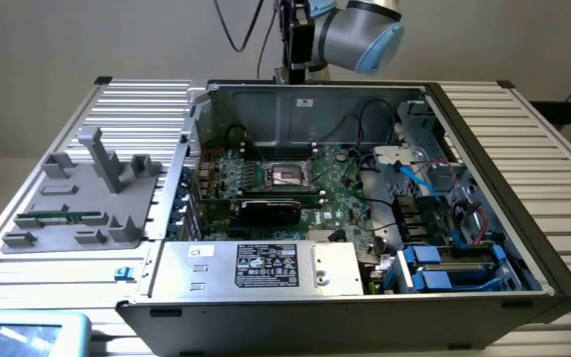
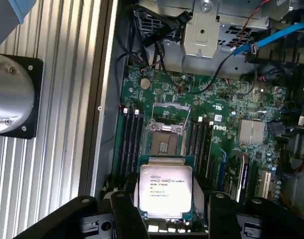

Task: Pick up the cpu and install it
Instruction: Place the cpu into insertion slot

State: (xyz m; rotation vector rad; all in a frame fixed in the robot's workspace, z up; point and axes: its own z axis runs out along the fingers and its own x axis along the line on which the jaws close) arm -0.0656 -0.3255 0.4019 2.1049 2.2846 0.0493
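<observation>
CPU (image 2: 165, 191) sits pinched between the two black fingers (image 2: 126, 215) of the gripper (image 2: 166, 211), which press on two opposite edges of the chip; its shiny silver top with printed lettering faces the wrist camera and a thin green rim shows around it. Held this way, the chip hangs clear above the open computer case (image 1: 484, 134), not touching the board below. Beyond it in the wrist view lies the green motherboard (image 2: 226, 112), and on it the square metal-framed socket (image 2: 165, 137) with its dark centre, flanked on both sides by rows of long black memory slots (image 2: 131, 142). A round coin battery (image 2: 145, 83) sits on the board past the socket, a finned silver heat sink (image 2: 252, 132) lies further off, and a blue cable (image 2: 276, 37) runs across the drive cage. In the exterior view the arm (image 1: 360, 26) stands high over the back wall of the case, with the socket (image 1: 288, 175) near the middle of the board and a black card (image 1: 271, 210) just in front of it. A labelled power supply (image 1: 265, 264) fills the near corner. On the ribbed table (image 1: 534, 156), at the exterior view's left, a grey fixture tray (image 1: 77, 190) holds a long green memory stick (image 1: 62, 219)
</observation>
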